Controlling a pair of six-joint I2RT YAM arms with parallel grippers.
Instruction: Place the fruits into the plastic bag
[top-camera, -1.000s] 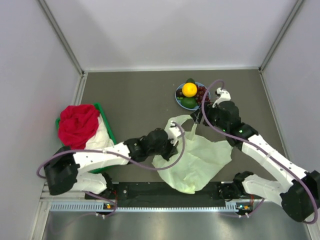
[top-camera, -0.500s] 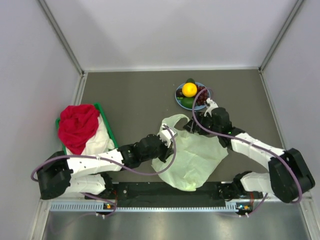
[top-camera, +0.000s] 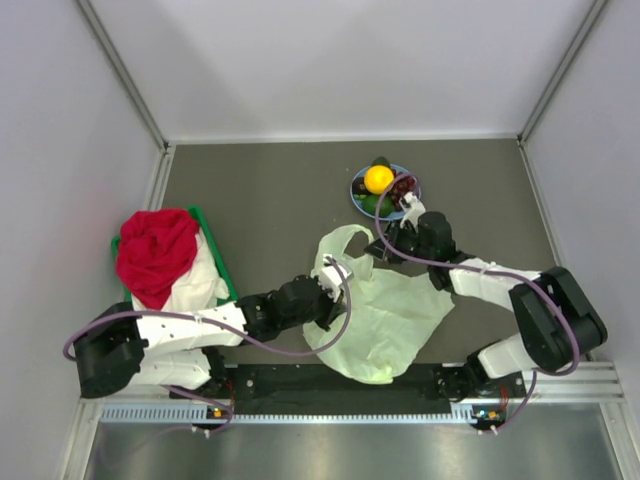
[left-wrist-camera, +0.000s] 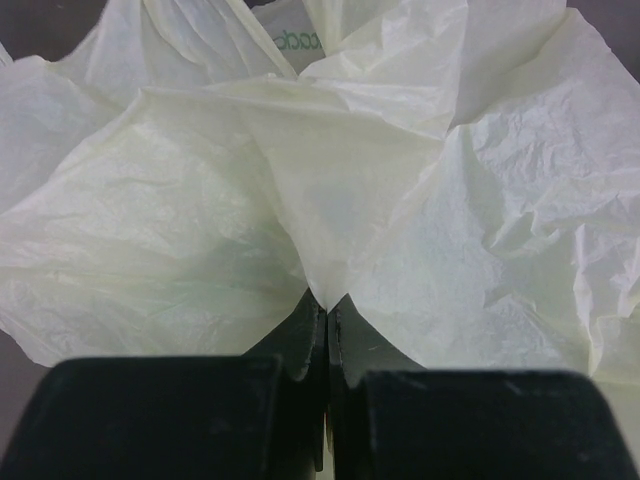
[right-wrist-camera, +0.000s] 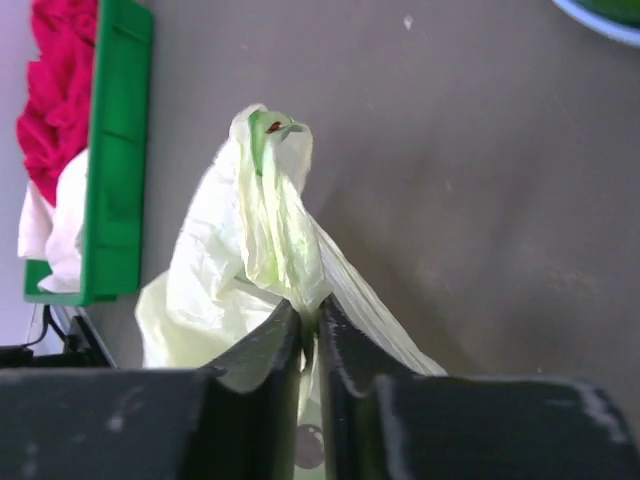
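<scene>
The left hand has barely moved and the right hand has come down and a little inward since the earlier frames, and the plastic bag (top-camera: 385, 315) lies about where it was, near the blue plate (top-camera: 356, 192). The left hand (left-wrist-camera: 327, 300) is pressed together on a fold of the bag's film, which spreads out wide in front of its fingers. The right hand (right-wrist-camera: 310, 318) is pinching one twisted loop handle, which rises beyond its tips like a thin rope. I judge that the two hands hold opposite edges in order to stretch the mouth open, but the mouth does not look open yet: the bag lies mostly flat on the bench (top-camera: 270, 200), between the two hands. It is pale yellow-green, translucent and very crinkled, so it will probably collapse if one hand lets go. The fruits are not in it: the orange citrus (top-camera: 378, 179), the dark grape bunch (top-camera: 402, 186) and a green fruit (top-camera: 372, 204) sit on the plate, just beyond the right hand. Well to the outer side of the left hand stands a green tray (top-camera: 218, 258) with a red cloth (top-camera: 155, 248).
</scene>
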